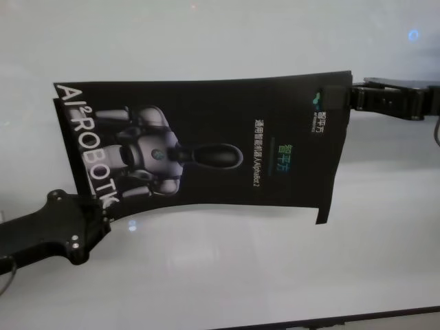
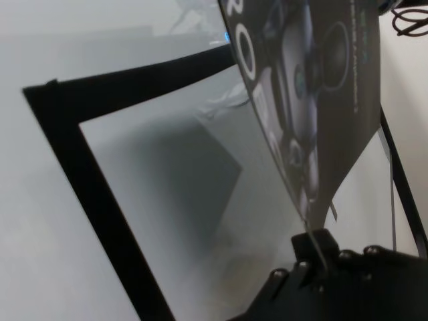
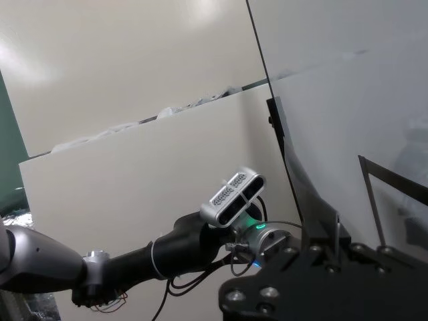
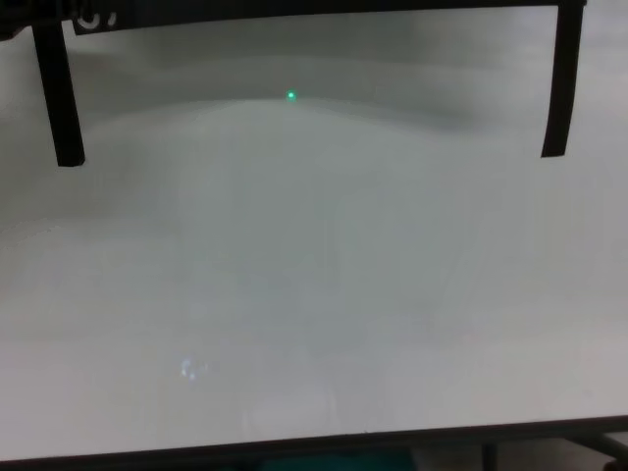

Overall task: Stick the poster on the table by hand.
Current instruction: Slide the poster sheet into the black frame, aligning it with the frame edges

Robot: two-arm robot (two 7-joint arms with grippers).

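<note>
Above the white counter (image 1: 227, 268), the black poster (image 1: 206, 148) was held aloft, stretched between both arms and bowed, its printed face toward the head camera. Lettering "AI² ROBOTIC" ran along its left end, beside a grey-white robot picture (image 1: 148, 151). Black tape strips (image 4: 59, 98) lay on the counter below the poster, two showing in the chest view.

Left claw (image 1: 103, 206) was closed on the poster's near-left edge; the left wrist view showed the sheet's edge pinched between its fingertips (image 2: 319, 249). Right claw (image 1: 344, 97) gripped the far-right corner by the logo, closed on the sheet; the right wrist view showed the sheet edge-on at the fingers (image 3: 334, 234).

A green light spot (image 4: 290, 95) showed on the counter in the chest view.
</note>
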